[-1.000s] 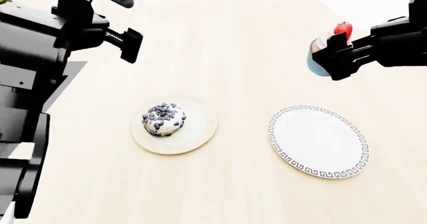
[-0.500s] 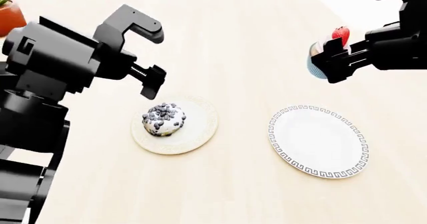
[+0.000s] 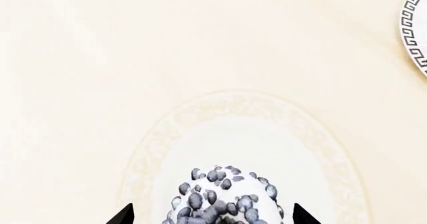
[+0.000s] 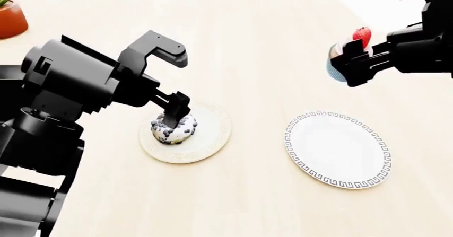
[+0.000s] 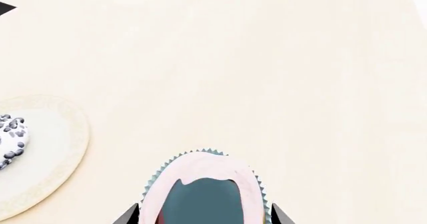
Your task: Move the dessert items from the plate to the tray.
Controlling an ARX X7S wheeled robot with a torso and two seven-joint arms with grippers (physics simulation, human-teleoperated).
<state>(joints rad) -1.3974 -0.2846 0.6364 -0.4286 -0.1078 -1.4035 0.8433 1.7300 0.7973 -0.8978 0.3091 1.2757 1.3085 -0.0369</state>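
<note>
Left end effector [image 4: 175, 111]: dropped onto doughnut [image 4: 173, 128], open astride it; grasp next.
Right end effector [image 4: 347, 62]: unmoved, gripping cupcake [image 4: 338, 59] aloft.

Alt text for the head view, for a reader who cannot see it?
Left gripper reaches down onto a blueberry-topped doughnut on a cream plate; right gripper holds a strawberry-topped cupcake in the air. A Greek-key-rimmed plate sits empty on the pale wooden table.
</note>
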